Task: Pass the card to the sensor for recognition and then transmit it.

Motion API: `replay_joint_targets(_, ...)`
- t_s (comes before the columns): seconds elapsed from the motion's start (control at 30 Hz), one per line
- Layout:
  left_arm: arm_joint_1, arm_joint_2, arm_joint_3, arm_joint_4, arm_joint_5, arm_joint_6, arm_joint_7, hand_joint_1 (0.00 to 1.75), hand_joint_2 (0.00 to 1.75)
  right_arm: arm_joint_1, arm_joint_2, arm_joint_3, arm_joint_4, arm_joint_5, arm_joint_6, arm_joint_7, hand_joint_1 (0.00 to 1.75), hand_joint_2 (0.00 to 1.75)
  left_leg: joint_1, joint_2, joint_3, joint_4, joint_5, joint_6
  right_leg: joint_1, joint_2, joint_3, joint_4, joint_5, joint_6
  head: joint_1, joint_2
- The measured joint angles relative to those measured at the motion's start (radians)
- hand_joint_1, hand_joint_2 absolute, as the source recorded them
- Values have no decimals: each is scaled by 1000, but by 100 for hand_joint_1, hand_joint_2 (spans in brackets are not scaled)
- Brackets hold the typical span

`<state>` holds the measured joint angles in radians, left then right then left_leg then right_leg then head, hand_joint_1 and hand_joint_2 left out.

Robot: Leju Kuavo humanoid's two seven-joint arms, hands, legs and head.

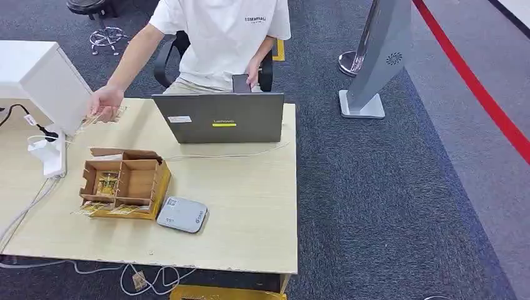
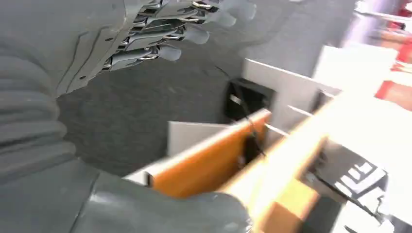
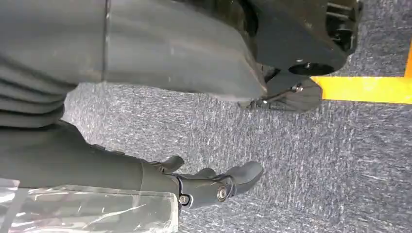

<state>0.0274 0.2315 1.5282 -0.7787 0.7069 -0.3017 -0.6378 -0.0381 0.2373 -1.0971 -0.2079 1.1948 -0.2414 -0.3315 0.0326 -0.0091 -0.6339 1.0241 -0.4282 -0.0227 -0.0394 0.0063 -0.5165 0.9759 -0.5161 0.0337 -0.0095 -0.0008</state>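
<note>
Desk (image 1: 250,212): pale wood, with a person seated at the far side behind a laptop (image 1: 219,117).
Card box (image 1: 125,182): open cardboard compartments on the desk's left half; a card (image 1: 107,183) stands in one.
Sensor (image 1: 182,214): flat grey reader touching the box's right near corner.
Left hand (image 2: 160,34): fingers spread, empty, beside the desk edge, likely the nearer one.
Right hand (image 3: 209,182): hangs over carpet, fingers loosely apart, empty.

The person's white shirt (image 1: 223,34) carries a small chest print that reads "ESSENTIALS". The grey laptop (image 1: 219,117) lid has a brand word above a yellow strip, too small to read; its white sticker is illegible too.
</note>
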Motion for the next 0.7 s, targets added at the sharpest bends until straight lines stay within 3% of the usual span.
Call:
replay_joint_targets(0.37,-11,-70,-66,-349,-161,78,-6,0,175,-8,-2,10,0,41,17,26,0,175,0,0,1,0,0,0,0,0,0,0,0,0,-1,0)
replay_joint_targets(0.7,-42,-91,-281,-501,-399,237,-3,0,175,-27,-3,31,1,64,31,39,0,175,0,3,2,0,0,0,0,1,0,0,2,-2,-1,0)
